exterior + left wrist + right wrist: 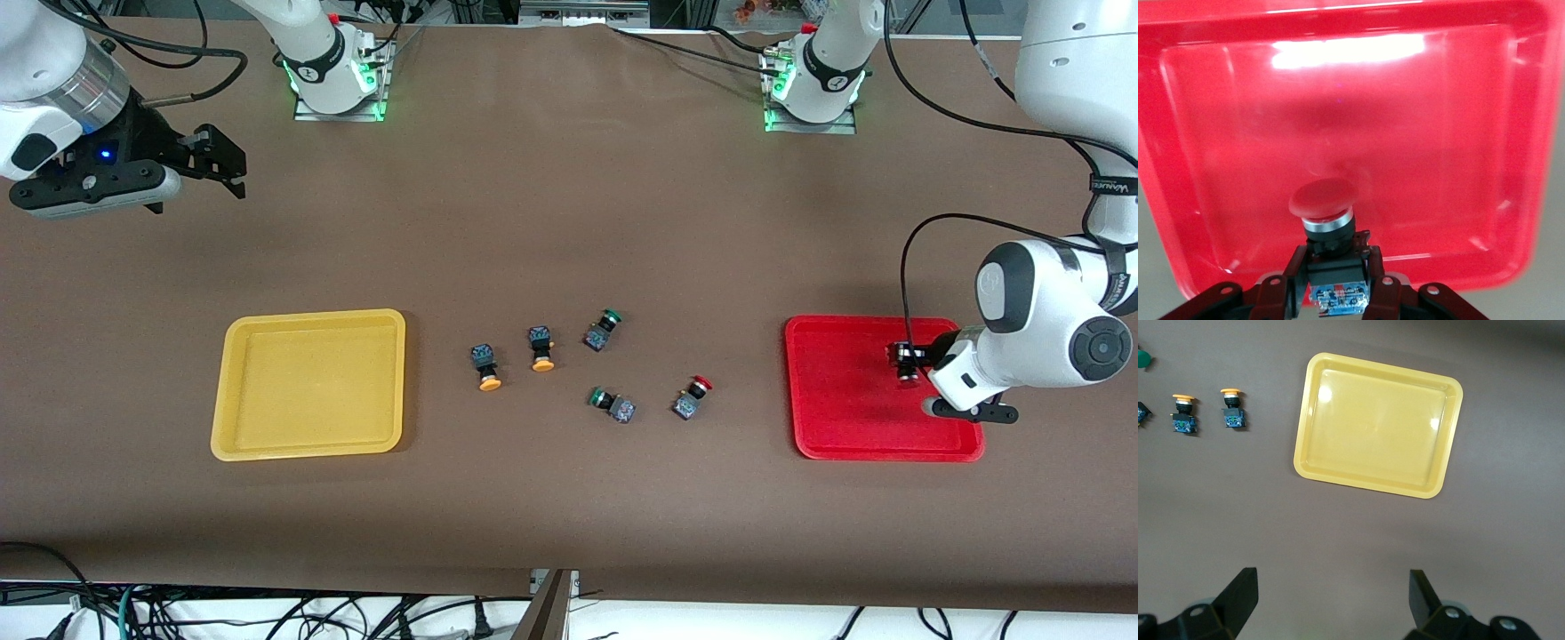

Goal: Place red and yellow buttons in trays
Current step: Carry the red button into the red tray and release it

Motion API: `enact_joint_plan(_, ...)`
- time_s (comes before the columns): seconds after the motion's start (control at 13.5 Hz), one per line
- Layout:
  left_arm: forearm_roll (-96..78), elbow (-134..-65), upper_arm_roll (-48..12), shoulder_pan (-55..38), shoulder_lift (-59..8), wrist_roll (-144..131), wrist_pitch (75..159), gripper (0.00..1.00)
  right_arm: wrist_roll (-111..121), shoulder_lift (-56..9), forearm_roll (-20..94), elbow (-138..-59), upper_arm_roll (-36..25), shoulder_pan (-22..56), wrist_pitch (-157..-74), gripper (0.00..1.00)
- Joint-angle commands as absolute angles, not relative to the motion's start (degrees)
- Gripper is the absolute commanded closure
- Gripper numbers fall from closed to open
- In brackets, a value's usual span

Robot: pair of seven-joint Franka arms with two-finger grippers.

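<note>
My left gripper (908, 357) is shut on a red-capped button (906, 370) and holds it over the red tray (845, 427), toward the left arm's end of it. In the left wrist view the fingers (1293, 270) clamp the button's dark body, and its red cap (1323, 199) points sideways. A second red button (693, 396) lies on the table. Two yellow buttons (485, 366) (540, 348) lie beside the empty yellow tray (307, 382). My right gripper (218, 160) is open and empty, raised over the table's right-arm end; it waits.
Two green-capped switches (602, 329) (612, 404) lie among the buttons mid-table. The right wrist view shows the yellow tray (1378, 427), both yellow buttons (1183, 413) (1232, 407) and a green cap (1141, 358) at the frame edge. The table is covered in brown cloth.
</note>
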State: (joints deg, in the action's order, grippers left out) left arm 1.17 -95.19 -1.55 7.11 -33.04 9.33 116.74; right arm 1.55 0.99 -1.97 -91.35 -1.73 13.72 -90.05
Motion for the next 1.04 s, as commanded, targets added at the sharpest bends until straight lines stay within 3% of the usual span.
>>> enact_joint_plan(0.0,3.6,-99.4,-2.3,9.4,-32.4,10.2,122.7,0.7,1.7,0.6,-1.3,-90.4,-1.8,14.0,-89.5,0.0)
enact_joint_plan(0.52,3.6,-99.4,-2.4,13.6,-36.2,18.6,128.0,0.69,1.7,0.4,-1.3,-90.4,-1.8,14.0,-89.6,0.0)
enact_joint_plan(0.59,3.6,-99.4,-2.4,13.6,-36.3,18.9,128.0,0.64,1.7,0.4,-1.3,-90.4,-1.8,14.0,-89.7,0.0)
enact_joint_plan(0.67,3.6,-99.4,-2.3,13.6,-36.3,18.8,127.9,0.49,1.7,0.4,-1.3,-90.4,-1.8,14.0,-89.7,0.0)
enact_joint_plan(0.81,3.6,-98.5,-2.8,13.4,-35.6,18.1,127.3,0.02,1.7,0.4,-1.3,-90.4,-1.8,14.1,-89.7,0.0)
enact_joint_plan(0.96,3.4,-96.9,-4.1,12.0,-34.6,17.8,126.9,0.0,1.7,0.4,-1.3,-90.4,-1.8,14.1,-89.8,0.0)
